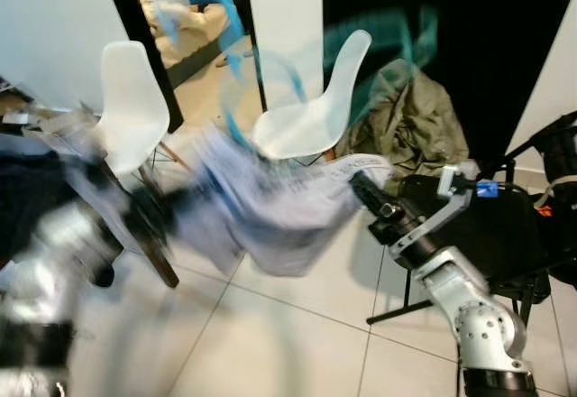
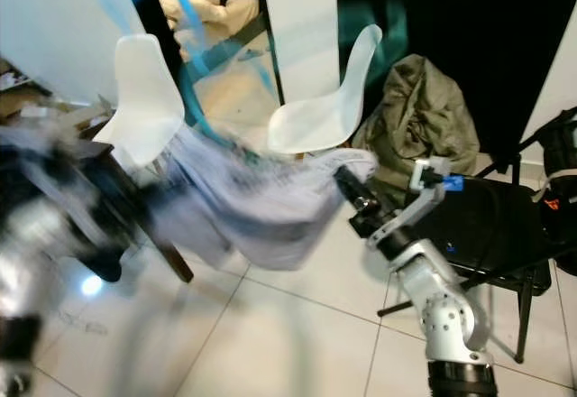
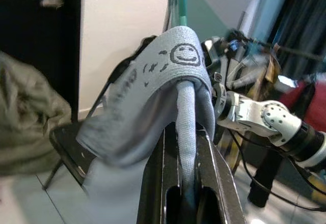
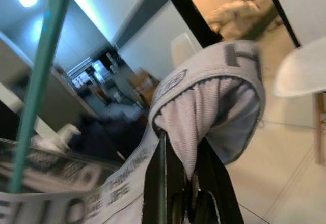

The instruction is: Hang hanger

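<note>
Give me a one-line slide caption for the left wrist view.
Left tool clamped on a fold of grey smiley-print garment draped over a teal hanger, right arm beyond.

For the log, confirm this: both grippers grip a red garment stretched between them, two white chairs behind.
Wrong colour. The garment is pale grey, as the left wrist view shows. The left gripper and right gripper do grip it, with two white chairs behind.

floor (image 1: 297,334): open | chairs (image 1: 315,117), black seat (image 1: 505,226): obstruct

Lived-in home: white chairs (image 1: 311,113), tiled floor (image 1: 297,343), heaped clothes (image 1: 415,126).
</note>
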Available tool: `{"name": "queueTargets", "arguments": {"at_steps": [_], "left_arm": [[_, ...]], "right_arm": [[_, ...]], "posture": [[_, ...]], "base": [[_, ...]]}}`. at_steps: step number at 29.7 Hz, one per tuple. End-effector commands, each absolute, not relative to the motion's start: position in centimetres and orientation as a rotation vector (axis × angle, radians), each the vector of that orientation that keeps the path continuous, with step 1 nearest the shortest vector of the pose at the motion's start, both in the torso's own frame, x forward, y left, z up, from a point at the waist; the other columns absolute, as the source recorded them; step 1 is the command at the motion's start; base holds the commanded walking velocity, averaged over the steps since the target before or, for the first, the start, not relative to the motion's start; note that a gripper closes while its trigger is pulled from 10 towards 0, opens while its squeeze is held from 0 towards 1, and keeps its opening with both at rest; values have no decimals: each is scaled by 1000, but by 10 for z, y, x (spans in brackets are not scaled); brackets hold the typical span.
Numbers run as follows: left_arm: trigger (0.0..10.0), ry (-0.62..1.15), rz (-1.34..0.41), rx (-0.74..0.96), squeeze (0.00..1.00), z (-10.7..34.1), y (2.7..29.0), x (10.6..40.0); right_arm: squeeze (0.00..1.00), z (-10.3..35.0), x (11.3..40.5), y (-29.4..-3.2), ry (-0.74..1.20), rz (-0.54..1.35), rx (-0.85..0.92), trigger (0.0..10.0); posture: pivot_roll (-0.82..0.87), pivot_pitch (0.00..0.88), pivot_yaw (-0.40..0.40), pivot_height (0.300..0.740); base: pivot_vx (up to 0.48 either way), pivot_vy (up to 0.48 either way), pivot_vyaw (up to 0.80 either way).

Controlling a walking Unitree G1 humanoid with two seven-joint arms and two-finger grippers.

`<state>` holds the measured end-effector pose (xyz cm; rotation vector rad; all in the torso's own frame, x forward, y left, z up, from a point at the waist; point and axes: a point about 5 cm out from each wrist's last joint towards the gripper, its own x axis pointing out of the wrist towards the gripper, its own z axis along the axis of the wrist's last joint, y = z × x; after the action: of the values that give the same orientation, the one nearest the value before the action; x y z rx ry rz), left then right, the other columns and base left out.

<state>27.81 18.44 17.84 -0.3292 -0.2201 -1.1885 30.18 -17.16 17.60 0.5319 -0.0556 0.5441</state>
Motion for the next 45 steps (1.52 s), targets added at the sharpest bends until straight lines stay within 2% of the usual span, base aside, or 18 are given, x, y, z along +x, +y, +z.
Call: {"name": "queueTargets", "arguments": {"at_steps": [1, 3, 6, 8, 14, 17, 20, 22, 26, 33, 45], "left_arm": [[0, -288, -1136, -323, 0, 190, 191, 276], [0, -285, -1094, -337, 0, 186, 197, 275], [0, -277, -1085, -330, 0, 185, 200, 275], [0, -260, -1057, -297, 0, 185, 212, 273], [0, -255, -1035, -292, 0, 186, 213, 269], [0, -227, -1049, -244, 0, 190, 223, 264], [0, -64, -1171, -160, 0, 192, 251, 248], [0, -64, -1171, -160, 0, 192, 251, 248], [0, -21, -1183, -155, 0, 192, 262, 243], [0, -9, -1182, -154, 0, 196, 269, 244], [0, -26, -1222, -158, 0, 201, 265, 244]], "right_arm": [[0, 172, 305, -167, -33, 550, 461, 0], [0, 166, 307, -168, 0, 540, 351, 0], [0, 163, 308, -168, 9, 539, 306, 0], [0, 157, 309, -170, 20, 539, 210, 0], [0, 155, 310, -171, 17, 537, 177, 0], [0, 156, 309, -177, -1, 522, 168, 0], [0, 167, 303, -194, -104, 526, 191, 0], [0, 167, 303, -194, -104, 526, 191, 0], [0, 183, 289, -197, -226, 664, 351, 0], [0, 200, 265, -204, -361, 862, 463, 0], [0, 197, 255, -201, -340, 923, 434, 0]], "posture": [[20, 51, 55, 740], [22, 51, 52, 740], [20, 54, 52, 740], [10, 55, 54, 740], [10, 55, 54, 740], [-8, 52, 56, 740], [-16, 52, 57, 740], [-16, 52, 57, 740], [-9, 43, 59, 740], [-16, 35, 63, 740], [-18, 40, 70, 740]], "base": [[0, 0, 0], [0, 0, 0], [0, 0, 0], [0, 0, 0], [0, 0, 0], [0, 0, 0], [0, 0, 0], [0, 0, 0], [0, 0, 0], [0, 0, 0], [0, 0, 0]]}}
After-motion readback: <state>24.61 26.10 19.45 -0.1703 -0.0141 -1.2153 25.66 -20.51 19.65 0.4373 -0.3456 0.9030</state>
